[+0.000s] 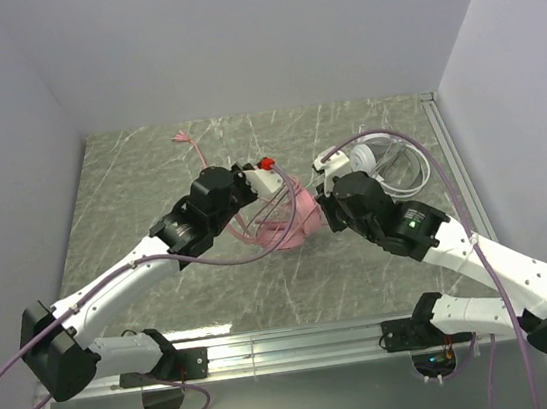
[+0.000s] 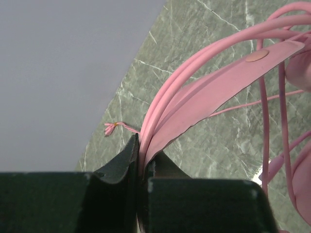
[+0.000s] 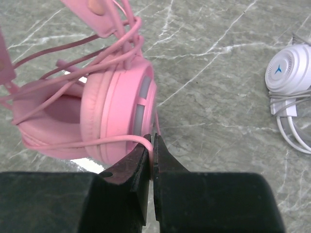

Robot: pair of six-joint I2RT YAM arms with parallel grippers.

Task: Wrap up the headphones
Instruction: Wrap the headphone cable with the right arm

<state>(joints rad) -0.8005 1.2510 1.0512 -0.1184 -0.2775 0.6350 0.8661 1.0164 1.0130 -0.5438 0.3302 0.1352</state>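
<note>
Cord point(image 3: 121, 140) of pink headphones point(image 3: 121, 102) is clamped in left pincer point(image 2: 142, 160) and right pincer point(image 3: 152, 150), mid-table.

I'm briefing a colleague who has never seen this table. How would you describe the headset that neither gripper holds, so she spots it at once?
On the green marbled table, look to the far right, beyond the right arm. The white-grey headset lies with its thin cord wound around it. Unlike the pink headset mid-table, held by the left gripper and right gripper, it is white and untouched.
</note>
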